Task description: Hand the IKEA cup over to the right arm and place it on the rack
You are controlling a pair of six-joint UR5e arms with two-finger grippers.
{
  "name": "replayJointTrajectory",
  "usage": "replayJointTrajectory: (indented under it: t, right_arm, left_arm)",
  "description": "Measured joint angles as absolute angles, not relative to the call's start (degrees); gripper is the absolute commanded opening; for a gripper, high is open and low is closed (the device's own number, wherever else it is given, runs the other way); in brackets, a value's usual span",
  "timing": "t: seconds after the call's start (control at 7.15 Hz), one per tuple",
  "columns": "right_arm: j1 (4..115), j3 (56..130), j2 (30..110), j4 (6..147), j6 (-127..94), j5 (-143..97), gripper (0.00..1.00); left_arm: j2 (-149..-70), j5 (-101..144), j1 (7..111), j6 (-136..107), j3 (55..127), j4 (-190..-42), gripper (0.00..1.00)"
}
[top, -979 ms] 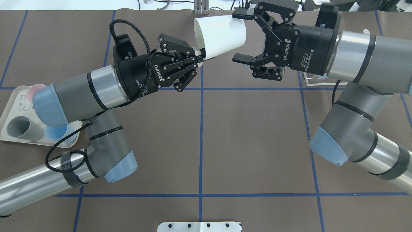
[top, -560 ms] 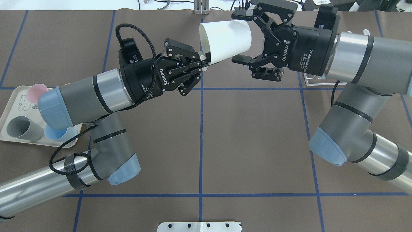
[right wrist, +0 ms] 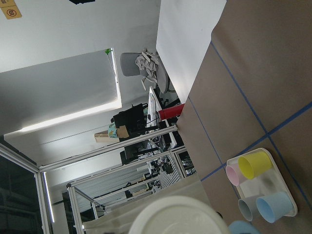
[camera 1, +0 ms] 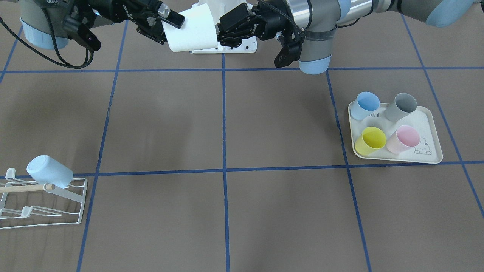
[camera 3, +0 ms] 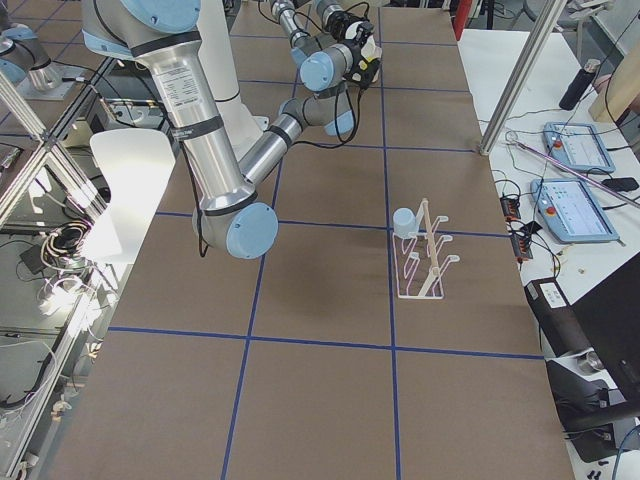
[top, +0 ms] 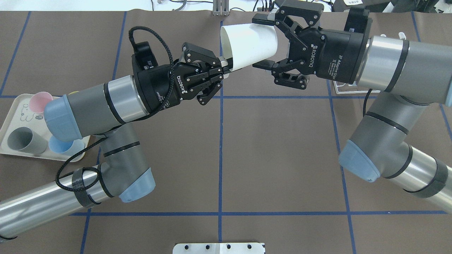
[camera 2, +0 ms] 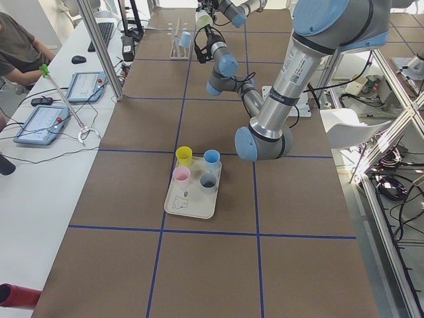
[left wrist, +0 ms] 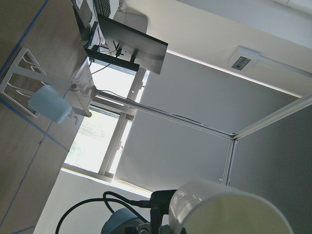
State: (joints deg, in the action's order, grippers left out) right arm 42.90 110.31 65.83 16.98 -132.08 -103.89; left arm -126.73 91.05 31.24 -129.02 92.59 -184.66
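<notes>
The white IKEA cup point(top: 249, 44) hangs on its side above the far middle of the table. My left gripper point(top: 225, 65) is shut on its rim wall, the cup's mouth facing the left arm. My right gripper point(top: 263, 41) is open and straddles the cup's base end, one finger above and one below. In the front-facing view the cup point(camera 1: 193, 32) sits between both hands at the top. The white wire rack point(camera 1: 41, 204) stands at the table's right end with a pale blue cup point(camera 1: 49, 172) on a prong; the rack point(camera 3: 425, 260) also shows in the right view.
A cream tray point(camera 1: 397, 158) on the left side holds blue, grey, yellow and pink cups. A white mounting plate point(top: 219, 248) lies at the near table edge. A person point(camera 2: 16, 53) sits at a side bench with tablets.
The left arm carried the cup to the right, so its base now lies deeper between the right fingers. The right gripper edged left and stayed open.
</notes>
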Motion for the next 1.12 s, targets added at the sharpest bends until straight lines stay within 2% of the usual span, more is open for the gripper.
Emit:
replayJointTrajectory:
  t: [0.14,0.28,0.42,0.56,0.7,0.84,1.12]
  right_arm:
    - [42.9,110.3,65.8,17.0,-132.0,-103.9,0.76]
    - [42.9,110.3,65.8,17.0,-132.0,-103.9,0.37]
    - [42.9,110.3,65.8,17.0,-132.1,-103.9,0.00]
    - [42.9,110.3,65.8,17.0,-132.2,-103.9,0.00]
    - [42.9,110.4,65.9,17.0,-132.2,-103.9,0.00]
    - [42.8,110.4,65.9,17.0,-132.3,-103.9,0.00]
    - [42.9,110.5,66.1,17.0,-132.2,-103.9,0.00]
  left_arm:
    - [-126.7,91.1,31.2,-129.0,92.7,-184.7,0.00]
    - [-126.7,91.1,31.2,-129.0,92.8,-184.7,0.00]
    - [-126.7,91.1,31.2,-129.0,92.8,-184.7,0.11]
    - [-126.7,91.1,31.2,-129.0,92.9,-184.6,0.30]
    - [-126.7,91.1,31.2,-129.0,92.9,-184.6,0.58]
    - [-126.7,91.1,31.1,-128.9,93.0,-184.6,0.63]
    - [-126.6,91.1,31.3,-128.8,93.2,-184.5,0.64]
